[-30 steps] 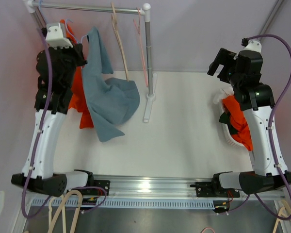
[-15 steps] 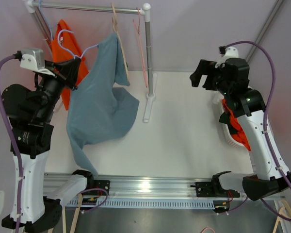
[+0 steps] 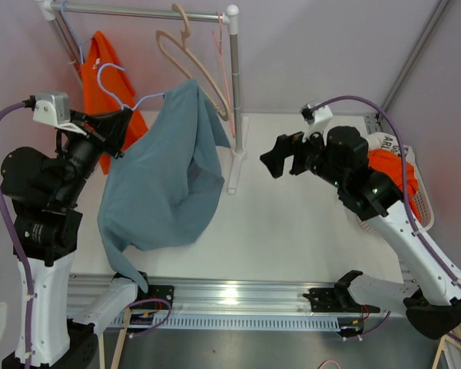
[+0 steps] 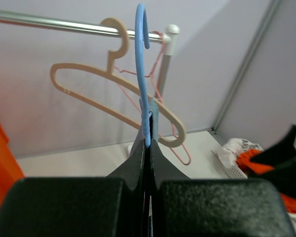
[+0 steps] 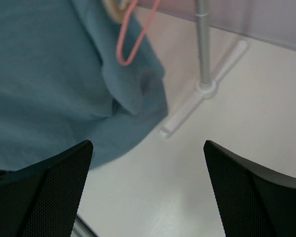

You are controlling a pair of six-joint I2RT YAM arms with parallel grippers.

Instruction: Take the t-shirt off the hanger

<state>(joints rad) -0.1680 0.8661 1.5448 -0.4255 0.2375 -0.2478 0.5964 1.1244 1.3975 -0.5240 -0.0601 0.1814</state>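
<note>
Left gripper (image 3: pixel 124 123), clamped on the blue hanger (image 4: pixel 142 74), holds the grey-blue t-shirt (image 3: pixel 169 181) aloft, hem reaching the table (image 3: pixel 292 231) front edge. Right gripper (image 3: pixel 281 158), jaws spread, has advanced toward the shirt. Behind, the beige hanger (image 3: pixel 194 63) has swung on the rail (image 3: pixel 138 11).

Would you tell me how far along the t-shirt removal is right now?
Done: the blue hanger looks off the rail, clamped in the left gripper. In hand: the right gripper, open, points toward the t-shirt without touching it. Left: the t-shirt drapes from the blue hanger, so pulling it off is not yet done.
</note>
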